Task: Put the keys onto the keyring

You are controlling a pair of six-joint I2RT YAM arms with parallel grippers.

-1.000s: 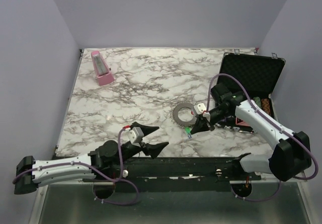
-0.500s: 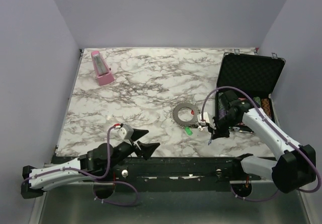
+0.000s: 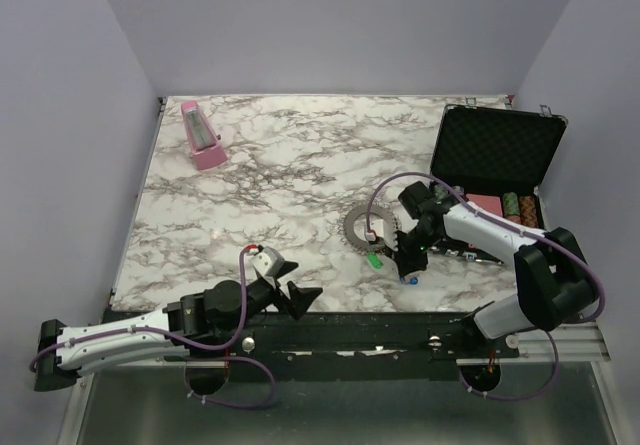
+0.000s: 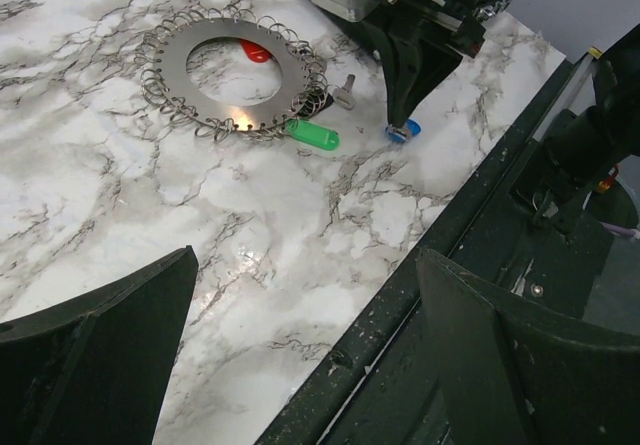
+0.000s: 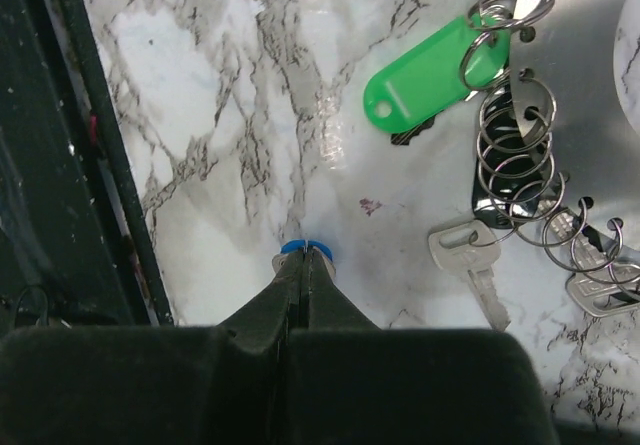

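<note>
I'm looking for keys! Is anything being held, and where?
The right jaws pinch a blue key by its plastic head, at their tips. The left jaws hold nothing.

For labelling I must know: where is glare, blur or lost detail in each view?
Top view: even light, but the keys by the ring are tiny. Left wrist view: glare on the table, left pincer dark and blurred. Right wrist view: green key sharp, glare left of it, right pincer black and soft.
</note>
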